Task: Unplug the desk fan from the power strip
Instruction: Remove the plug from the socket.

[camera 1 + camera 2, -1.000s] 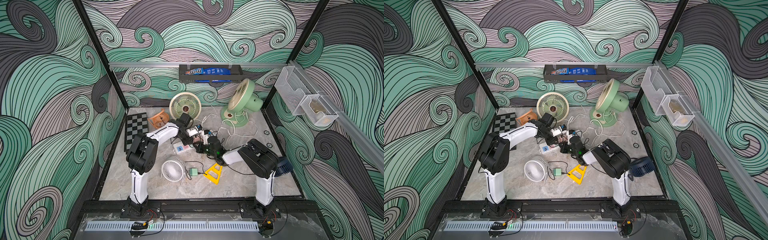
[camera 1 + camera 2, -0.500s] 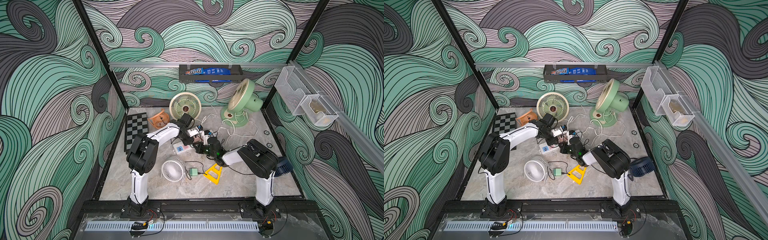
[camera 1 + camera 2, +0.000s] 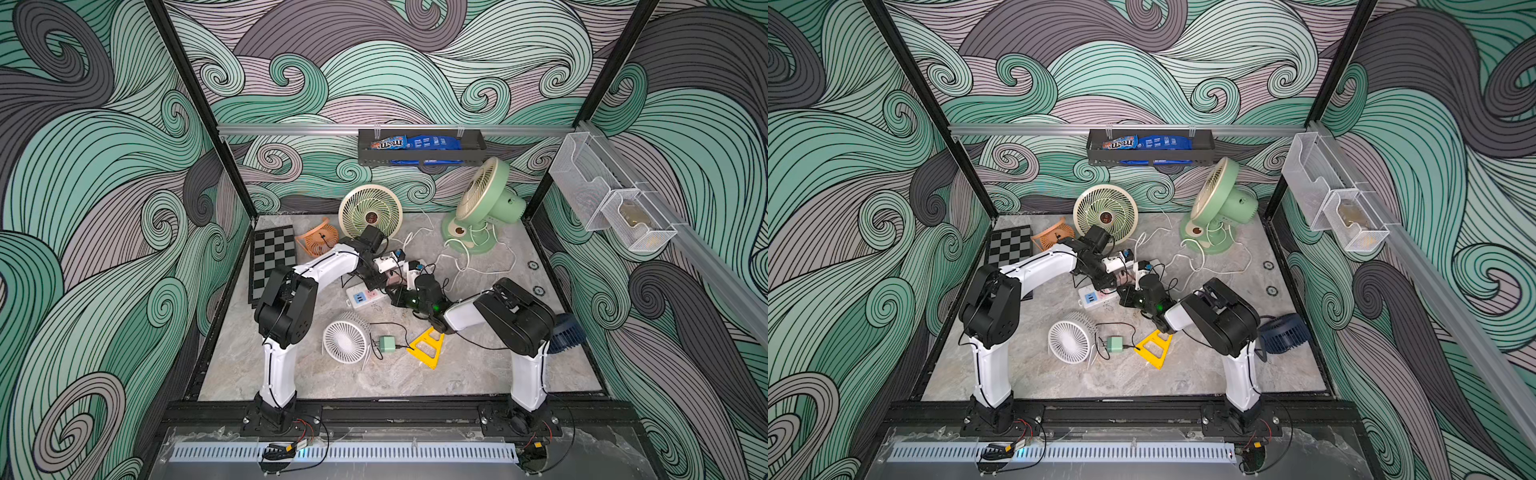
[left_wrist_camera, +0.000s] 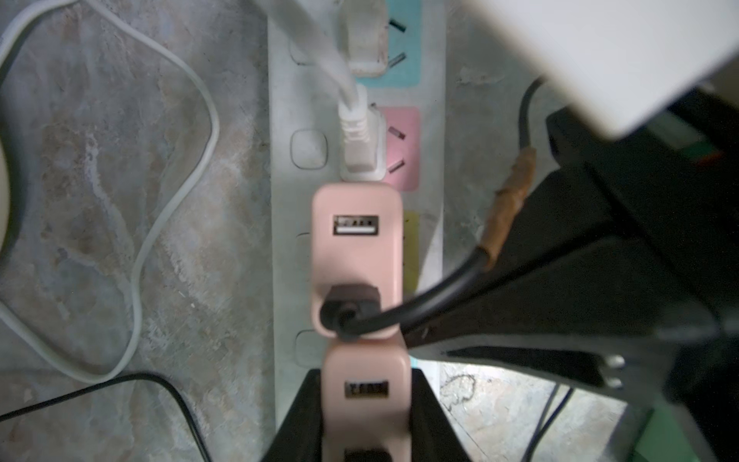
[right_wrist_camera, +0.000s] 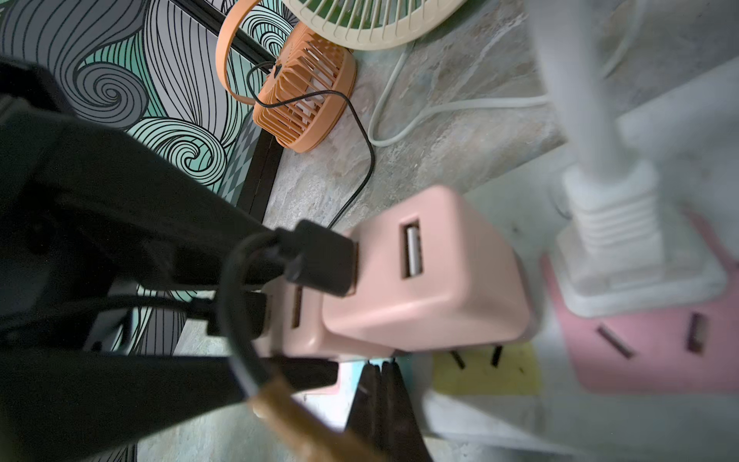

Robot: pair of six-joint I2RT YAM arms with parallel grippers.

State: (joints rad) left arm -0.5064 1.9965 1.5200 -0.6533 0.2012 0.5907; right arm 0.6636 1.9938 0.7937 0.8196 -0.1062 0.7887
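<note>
The power strip [image 4: 282, 224] lies mid-bench [image 3: 457, 374]. One pink adapter [image 4: 366, 360] plugged into it is clamped by the left gripper [image 4: 366, 384]. The right gripper [image 5: 380, 372], fully closed, appears set on the strip beside it. The adapter is best drawn straight out, unrocked, while the strip is pinned down.

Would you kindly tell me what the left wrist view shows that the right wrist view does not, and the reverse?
Only the left wrist view shows a white plug in a teal socket. Only the right wrist view shows the orange fan and a cream fan grille. Both show the power strip, a second white plug in its pink socket, a pink adapter carrying a black cable, and a second pink adapter between the left fingers.
</note>
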